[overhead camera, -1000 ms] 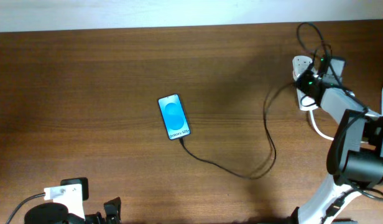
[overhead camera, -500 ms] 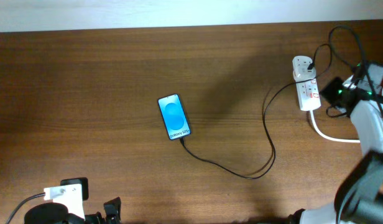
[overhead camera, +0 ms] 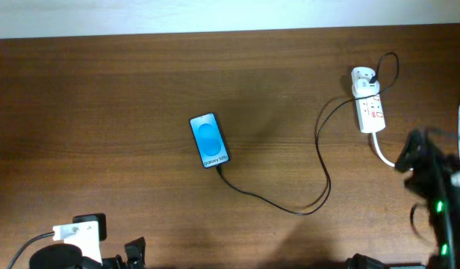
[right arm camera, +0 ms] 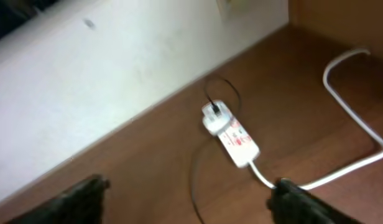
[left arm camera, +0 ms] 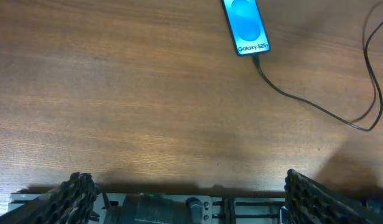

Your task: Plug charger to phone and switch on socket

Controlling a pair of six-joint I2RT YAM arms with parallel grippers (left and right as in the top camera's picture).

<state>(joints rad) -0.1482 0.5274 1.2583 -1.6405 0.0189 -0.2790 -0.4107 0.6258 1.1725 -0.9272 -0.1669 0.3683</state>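
Observation:
The phone (overhead camera: 209, 140) lies flat mid-table with its blue screen lit, and it also shows at the top of the left wrist view (left arm camera: 245, 25). The charger (overhead camera: 305, 211), a thin black cable, meets the phone's bottom edge and loops right, then up to the socket (overhead camera: 368, 101). That socket (right arm camera: 232, 137) is a white strip with red switch marks and a black plug. My right gripper (right arm camera: 191, 202) is open and empty, hanging well short of the socket; overhead it is a blurred dark shape (overhead camera: 411, 155). My left gripper (left arm camera: 194, 202) rests open at the front edge (overhead camera: 134, 252).
A thick white cord (overhead camera: 383, 153) leaves the socket and curves off toward the right table edge (right arm camera: 359, 112). A white wall runs along the table's far edge behind the socket.
My right arm has pulled back from the socket toward the front right corner, and its gripper has gone from shut to open. The left arm, phone and cable have not moved.

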